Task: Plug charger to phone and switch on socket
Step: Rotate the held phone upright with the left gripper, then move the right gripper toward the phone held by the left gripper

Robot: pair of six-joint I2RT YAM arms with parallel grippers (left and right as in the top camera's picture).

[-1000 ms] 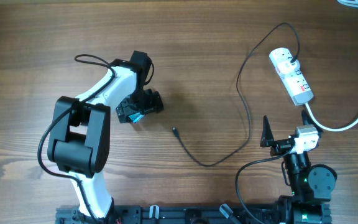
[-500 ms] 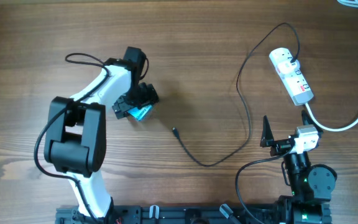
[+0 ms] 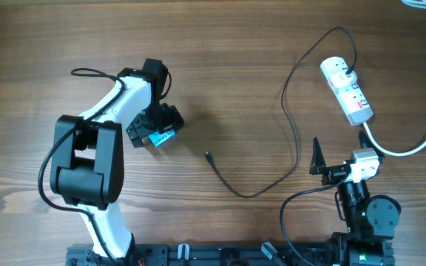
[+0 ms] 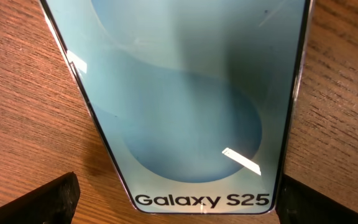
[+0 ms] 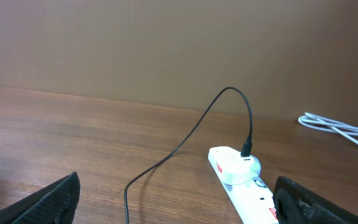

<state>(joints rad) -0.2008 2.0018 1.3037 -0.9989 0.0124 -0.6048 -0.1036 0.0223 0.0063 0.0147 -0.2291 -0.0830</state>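
The phone (image 4: 185, 99), teal-blue with "Galaxy S25" on its screen, lies flat on the wood. Only its teal corner (image 3: 163, 137) peeks out under the left arm in the overhead view. My left gripper (image 4: 188, 210) (image 3: 155, 131) is open, astride the phone's end; its right finger (image 4: 328, 202) is at the phone's edge, the left finger (image 4: 45, 202) apart from it. The charger's black cable (image 3: 293, 133) runs from a white adapter (image 5: 235, 167) in the socket (image 3: 348, 91) (image 5: 253, 196) to a loose tip (image 3: 207, 154). My right gripper (image 5: 185, 210) (image 3: 341, 148) stands open and empty, short of the socket.
A thick white lead (image 3: 413, 144) curls from the socket's near end to the table's right edge. More white leads (image 5: 340, 127) lie at the far right. The cable's loop (image 3: 254, 191) lies on the table between the two arms.
The left arm has swung slightly left and its gripper has turned over the phone. The right arm, cable and socket have not moved.
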